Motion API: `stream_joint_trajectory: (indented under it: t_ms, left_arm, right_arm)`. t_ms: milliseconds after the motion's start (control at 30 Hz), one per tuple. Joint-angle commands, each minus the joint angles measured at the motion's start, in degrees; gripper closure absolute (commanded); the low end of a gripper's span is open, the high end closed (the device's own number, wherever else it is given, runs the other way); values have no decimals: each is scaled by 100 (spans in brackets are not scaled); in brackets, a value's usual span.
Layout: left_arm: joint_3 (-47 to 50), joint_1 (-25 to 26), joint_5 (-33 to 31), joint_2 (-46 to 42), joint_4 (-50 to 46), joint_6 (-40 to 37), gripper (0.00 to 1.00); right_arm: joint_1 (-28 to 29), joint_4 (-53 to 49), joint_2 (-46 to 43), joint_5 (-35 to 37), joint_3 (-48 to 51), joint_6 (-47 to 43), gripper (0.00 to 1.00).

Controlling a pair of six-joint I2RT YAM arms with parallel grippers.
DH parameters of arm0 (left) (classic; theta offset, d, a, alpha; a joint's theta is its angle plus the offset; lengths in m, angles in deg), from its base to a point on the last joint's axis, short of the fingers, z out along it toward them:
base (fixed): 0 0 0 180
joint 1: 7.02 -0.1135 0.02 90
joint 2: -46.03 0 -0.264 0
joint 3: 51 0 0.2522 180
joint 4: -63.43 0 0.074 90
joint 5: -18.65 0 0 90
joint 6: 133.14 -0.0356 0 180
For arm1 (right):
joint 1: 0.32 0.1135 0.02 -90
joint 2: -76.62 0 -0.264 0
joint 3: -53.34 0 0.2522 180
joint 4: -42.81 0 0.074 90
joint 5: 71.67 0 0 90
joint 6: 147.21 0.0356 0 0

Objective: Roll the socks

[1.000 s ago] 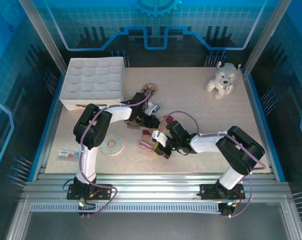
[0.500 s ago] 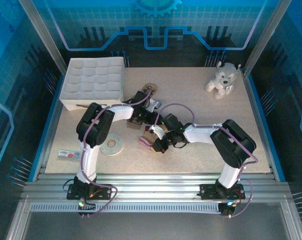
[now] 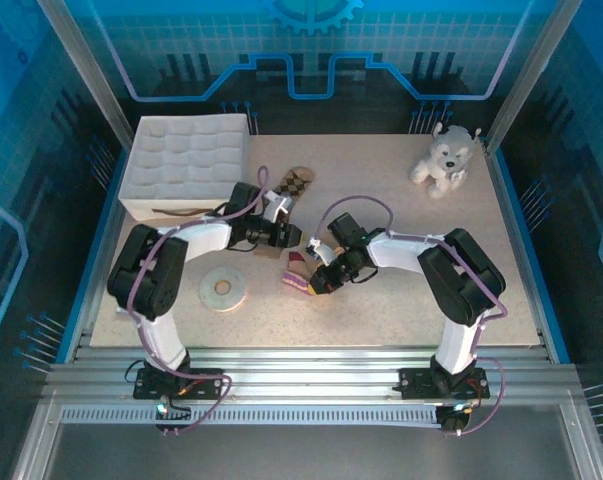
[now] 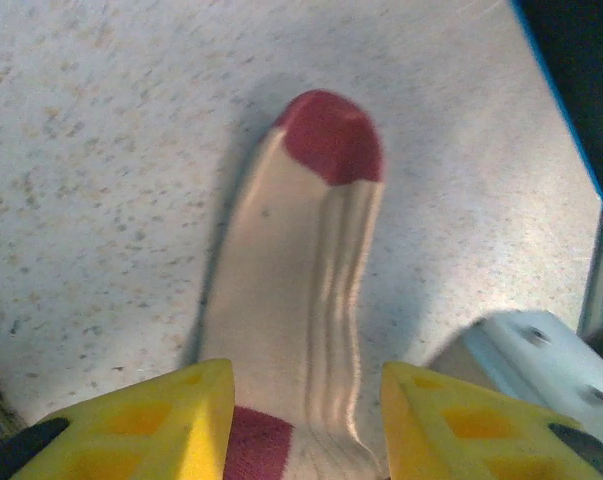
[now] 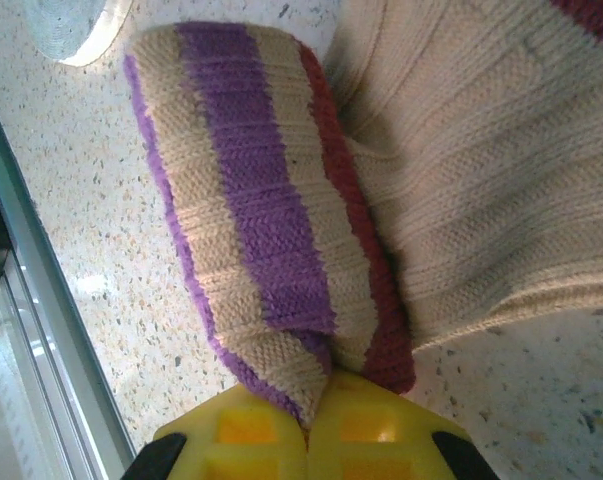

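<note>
Right end effector (image 5: 306,415): clamped on striped cuff (image 5: 251,200) of tan sock (image 4: 291,270). Left end effector (image 4: 306,420): fingers parted, over sock on tabletop (image 4: 101,150).

Top cam's got a heavy blue tint around the evenly lit table (image 3: 381,310), left wrist's soft with shadow hugging the tan sock (image 4: 291,300), right wrist's striped cuff (image 5: 251,200) looks sharp.

No writing, label, brand, number or sign can be read on anything.
</note>
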Motion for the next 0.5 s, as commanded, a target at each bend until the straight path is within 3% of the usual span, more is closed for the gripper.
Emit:
stream_joint_trajectory:
  t_ms: [0,167,333,467]
  left_arm:
    - [741,34,279,-473,1039,-261,58]
    - [1674,278,161,-768,2288,-53,57]
    - [1940,664,-264,-841,2275,-352,58]
    - [2280,686,-200,-899,2731,-403,58]
  right_arm:
    - [-121,-618,26,61,-94,-347,100]
    - [-382,-612,-17,-266,3,-495,100]
    - [-446,-699,-16,-405,-65,-534,100]
    - [-496,-698,-36,-488,-49,-505,100]
